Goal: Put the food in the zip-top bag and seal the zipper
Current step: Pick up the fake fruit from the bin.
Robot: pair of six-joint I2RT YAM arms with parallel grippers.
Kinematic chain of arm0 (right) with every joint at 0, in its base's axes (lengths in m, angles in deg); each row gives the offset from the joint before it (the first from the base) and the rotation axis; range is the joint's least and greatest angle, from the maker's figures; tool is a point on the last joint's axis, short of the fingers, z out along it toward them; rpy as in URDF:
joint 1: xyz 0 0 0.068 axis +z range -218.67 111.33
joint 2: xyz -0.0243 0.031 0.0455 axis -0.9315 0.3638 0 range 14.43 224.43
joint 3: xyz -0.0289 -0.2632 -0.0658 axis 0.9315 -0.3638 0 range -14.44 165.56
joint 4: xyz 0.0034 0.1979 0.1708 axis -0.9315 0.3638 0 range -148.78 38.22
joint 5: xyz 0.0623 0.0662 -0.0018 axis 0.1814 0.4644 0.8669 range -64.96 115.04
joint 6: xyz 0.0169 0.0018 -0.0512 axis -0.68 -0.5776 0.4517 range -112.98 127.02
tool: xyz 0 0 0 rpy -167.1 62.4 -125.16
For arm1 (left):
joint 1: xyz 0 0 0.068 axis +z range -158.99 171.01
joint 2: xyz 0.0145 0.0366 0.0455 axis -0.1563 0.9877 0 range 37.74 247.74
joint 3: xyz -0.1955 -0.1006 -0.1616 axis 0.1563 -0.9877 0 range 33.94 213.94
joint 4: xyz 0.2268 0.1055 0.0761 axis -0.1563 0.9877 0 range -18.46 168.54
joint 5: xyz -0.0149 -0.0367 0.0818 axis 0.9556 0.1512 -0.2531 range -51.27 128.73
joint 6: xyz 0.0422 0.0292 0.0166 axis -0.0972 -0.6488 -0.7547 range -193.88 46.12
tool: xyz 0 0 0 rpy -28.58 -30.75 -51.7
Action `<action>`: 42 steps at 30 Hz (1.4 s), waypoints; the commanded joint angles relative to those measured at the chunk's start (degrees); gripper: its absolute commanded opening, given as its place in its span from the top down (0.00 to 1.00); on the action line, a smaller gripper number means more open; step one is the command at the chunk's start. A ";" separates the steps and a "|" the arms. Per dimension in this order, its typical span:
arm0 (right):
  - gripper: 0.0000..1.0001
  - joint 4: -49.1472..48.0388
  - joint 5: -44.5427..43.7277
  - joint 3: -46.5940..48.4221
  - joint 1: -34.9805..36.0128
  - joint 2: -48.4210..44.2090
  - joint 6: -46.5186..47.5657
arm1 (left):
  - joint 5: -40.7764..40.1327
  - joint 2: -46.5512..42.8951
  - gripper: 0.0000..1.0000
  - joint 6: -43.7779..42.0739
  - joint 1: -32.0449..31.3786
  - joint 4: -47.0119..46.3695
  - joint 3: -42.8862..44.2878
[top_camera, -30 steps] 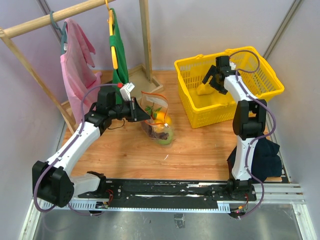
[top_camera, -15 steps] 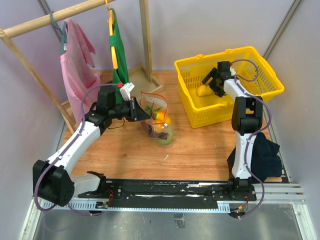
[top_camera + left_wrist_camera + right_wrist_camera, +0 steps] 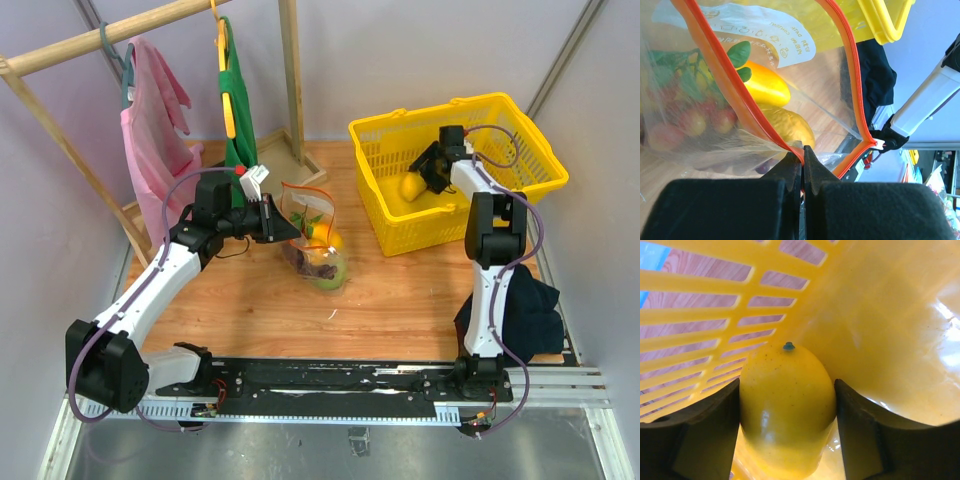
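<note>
The clear zip-top bag (image 3: 312, 238) stands upright on the wooden table, its mouth held open. My left gripper (image 3: 290, 228) (image 3: 803, 150) is shut on the red-orange zipper (image 3: 854, 75) at the mouth's near edge. Inside lie an orange-yellow piece (image 3: 765, 86), a yellow piece (image 3: 790, 128), a dark red berry bunch (image 3: 318, 263) and a pale-green round one (image 3: 329, 280). My right gripper (image 3: 420, 180) (image 3: 787, 392) reaches down into the yellow basket (image 3: 455, 103). Its fingers press both sides of a yellow lemon-like fruit (image 3: 787, 410) (image 3: 411, 186) resting on the basket floor.
A wooden clothes rack (image 3: 291, 80) with a pink garment (image 3: 150, 140) and a green one (image 3: 235, 110) stands at the back left. A dark cloth (image 3: 525, 315) lies by the right arm's base. The basket's slotted wall (image 3: 715, 305) stands close behind the fruit.
The right gripper has dropped lower into the basket and closed around the yellow fruit. The left arm and the bag have not moved.
</note>
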 commanded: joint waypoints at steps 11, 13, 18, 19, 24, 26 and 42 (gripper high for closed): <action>0.79 1.51 1.76 -5.68 -1.69 -8.33 4.74 | 0.82 -1.67 1.00 0.11 0.66 -1.73 -0.47; 0.86 1.69 1.95 -6.01 -1.82 -10.28 6.15 | 0.84 -1.77 1.00 0.19 0.71 -1.85 -0.56; 0.97 2.10 0.64 -7.76 -1.87 -16.25 9.76 | 0.80 -2.36 1.00 0.20 1.12 -2.26 -0.89; 0.98 2.08 0.32 -8.19 -1.87 -17.25 10.39 | 0.69 -2.35 1.00 0.32 1.22 -2.29 -0.99; 0.99 2.01 -2.75 -10.55 -1.87 -25.19 13.07 | 0.55 -2.66 1.00 0.46 1.51 -2.59 -1.09; 0.99 1.97 -4.03 -11.16 -1.87 -27.78 14.43 | 0.37 -2.87 1.00 0.38 1.65 -2.62 -1.16; 0.99 2.11 -6.98 -15.28 3.19 -42.77 18.78 | 2.35 -1.27 1.00 0.85 2.60 -3.21 -1.44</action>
